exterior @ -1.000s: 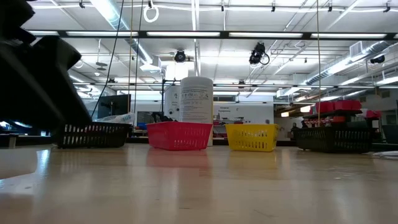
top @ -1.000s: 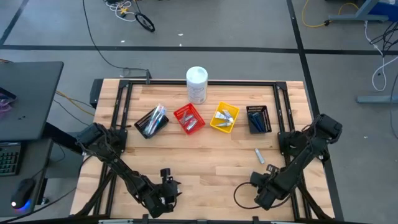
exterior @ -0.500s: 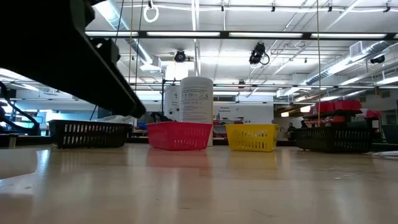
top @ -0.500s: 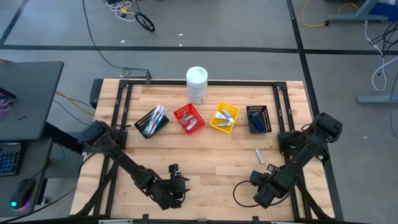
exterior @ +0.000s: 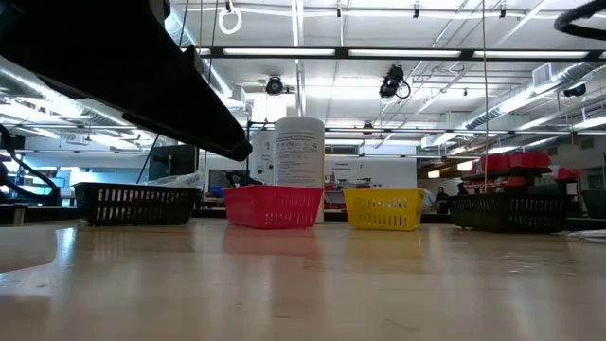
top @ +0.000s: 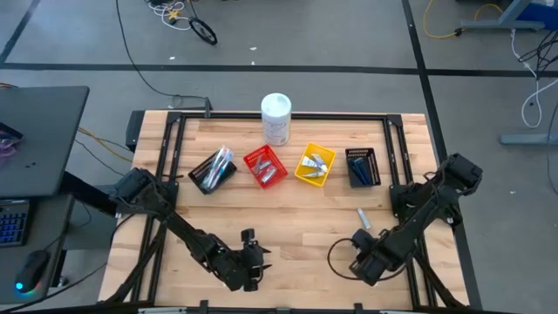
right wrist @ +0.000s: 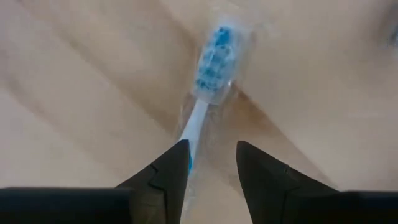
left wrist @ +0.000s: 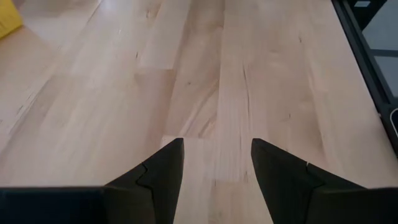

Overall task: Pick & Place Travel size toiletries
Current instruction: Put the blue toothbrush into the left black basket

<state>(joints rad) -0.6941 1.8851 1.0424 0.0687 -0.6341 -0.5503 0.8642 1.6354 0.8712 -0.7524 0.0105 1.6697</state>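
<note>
the wrapped blue-and-white toothbrush [right wrist: 208, 87] lies loose on the table's [top: 296, 222] right side, just ahead of the right gripper [right wrist: 210, 163], handle running between its open, empty fingers. the left gripper [left wrist: 214, 158], also open, is farther.

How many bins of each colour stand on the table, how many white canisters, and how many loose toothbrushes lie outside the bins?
Black bins: 2
Red bin: 1
Yellow bin: 1
White canister: 1
Loose toothbrush: 1
Total: 6
</note>
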